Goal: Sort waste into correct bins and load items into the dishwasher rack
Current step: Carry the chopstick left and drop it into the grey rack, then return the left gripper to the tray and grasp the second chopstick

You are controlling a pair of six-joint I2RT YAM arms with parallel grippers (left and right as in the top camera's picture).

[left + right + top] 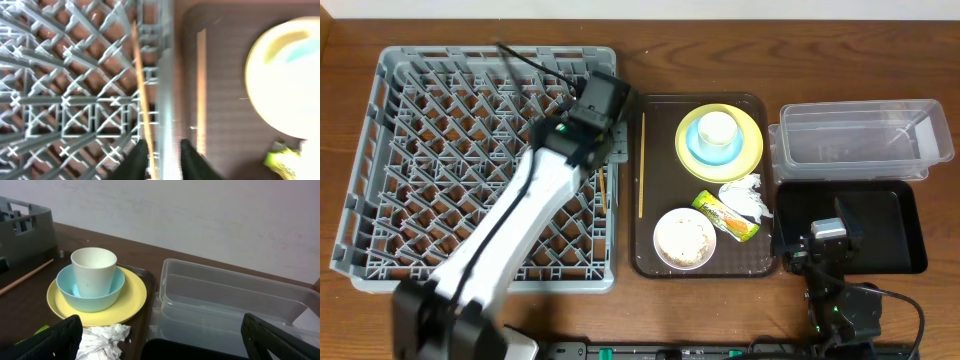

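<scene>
Overhead: dishwasher rack (420, 150) is holding one chopstick (603, 188) inside its 3 o'clock rim.
Left wrist: left gripper (162, 152) is straddling it, fingers (141, 160) apart.
Right wrist: right gripper (160, 322) is gaping; white cup (93, 270) is sitting in blue bowl (90, 304) on yellow plate (132, 297).

Even bright light; left wrist view motion-blurred w/ glare on yellow plate (285, 80); right wrist view sharp; left arm blurred in overhead view.

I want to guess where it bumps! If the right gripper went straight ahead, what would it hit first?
Probably the clear tub: its near corner sits straight ahead of the open right gripper. Depth is hard to judge, so I can't be sure.
</scene>
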